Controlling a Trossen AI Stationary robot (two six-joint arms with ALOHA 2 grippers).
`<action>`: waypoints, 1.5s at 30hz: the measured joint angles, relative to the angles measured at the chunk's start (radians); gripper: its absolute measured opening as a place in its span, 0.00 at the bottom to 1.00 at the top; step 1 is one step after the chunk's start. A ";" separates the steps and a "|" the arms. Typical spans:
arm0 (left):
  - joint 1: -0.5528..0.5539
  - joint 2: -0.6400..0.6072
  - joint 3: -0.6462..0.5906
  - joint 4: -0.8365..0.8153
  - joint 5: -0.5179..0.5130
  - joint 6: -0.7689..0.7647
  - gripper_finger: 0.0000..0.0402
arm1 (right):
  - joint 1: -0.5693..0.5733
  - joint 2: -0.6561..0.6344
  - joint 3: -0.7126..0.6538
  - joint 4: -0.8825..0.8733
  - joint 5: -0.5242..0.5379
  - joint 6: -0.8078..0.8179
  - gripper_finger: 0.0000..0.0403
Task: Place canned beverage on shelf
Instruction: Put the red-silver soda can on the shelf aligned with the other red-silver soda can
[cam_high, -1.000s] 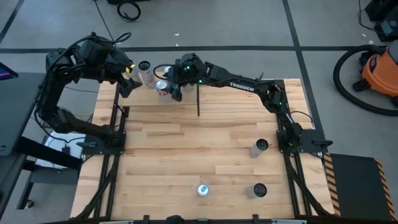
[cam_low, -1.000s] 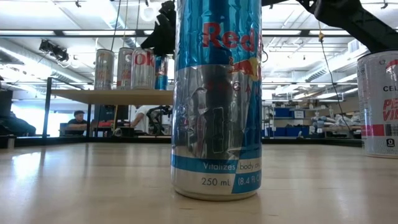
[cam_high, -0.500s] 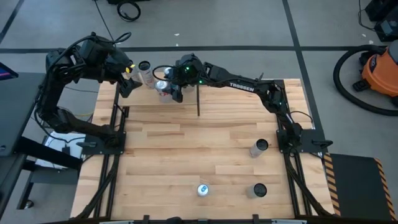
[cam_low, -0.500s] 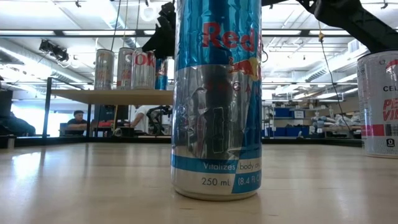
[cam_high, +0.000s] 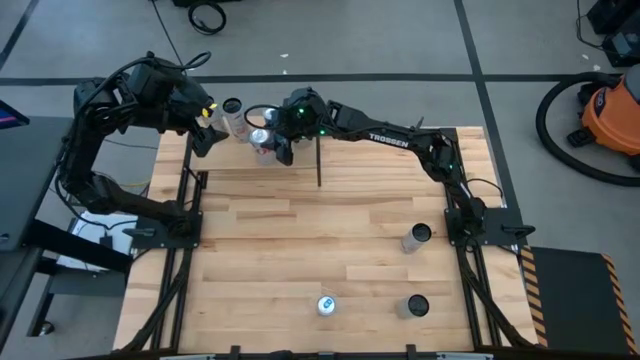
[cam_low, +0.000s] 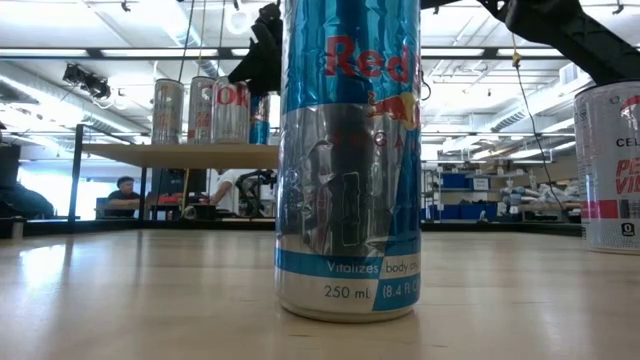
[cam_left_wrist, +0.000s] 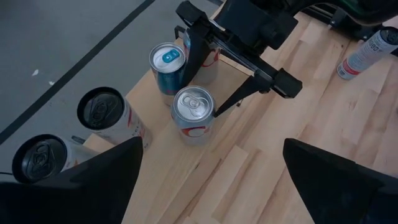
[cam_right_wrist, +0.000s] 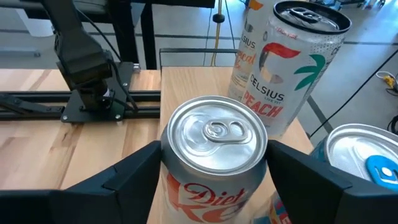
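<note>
Your right gripper (cam_right_wrist: 211, 180) is at the shelf (cam_left_wrist: 205, 180), and the Diet Coke can (cam_right_wrist: 214, 162) stands upright on the shelf directly between its two fingers (cam_right_wrist: 121, 183). In the right wrist view each finger sits right at the can's side, the jaws apart by about the can's width, but you cannot tell from these pictures whether they press on it or stand just clear. From above, the can's silver top shows just left of the gripper (cam_high: 272, 140) at the shelf's far part. Around the Diet Coke can the shelf is crowded: a blue can with a blue tab (cam_left_wrist: 168, 65) stands just beside it, touching or nearly so, and a tall Celsius peach can (cam_right_wrist: 289, 68) stands close beyond it, with another pale can (cam_right_wrist: 249, 50) behind that one. In the left wrist view two dark-topped cans (cam_left_wrist: 102, 112) and (cam_left_wrist: 37, 155) stand near the shelf's edge, away from the Diet Coke can (cam_left_wrist: 193, 112). Your left gripper (cam_high: 205, 125) hovers beside the shelf with its fingers spread wide, holding nothing. Well away from the shelf on the tabletop (cam_high: 300, 240) stand three more cans, among them a Red Bull can (cam_low: 350, 160) filling the low view.
</note>
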 joint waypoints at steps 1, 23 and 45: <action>0.000 0.000 0.000 0.000 0.000 0.000 0.97 | 0.000 0.000 0.000 0.000 0.000 0.002 0.72; 0.000 0.000 0.000 0.000 0.000 0.037 0.97 | 0.005 -0.030 0.002 -0.088 0.029 0.063 0.65; 0.000 0.001 0.000 0.000 0.000 0.041 0.97 | 0.014 -0.061 0.009 -0.246 0.144 0.078 0.64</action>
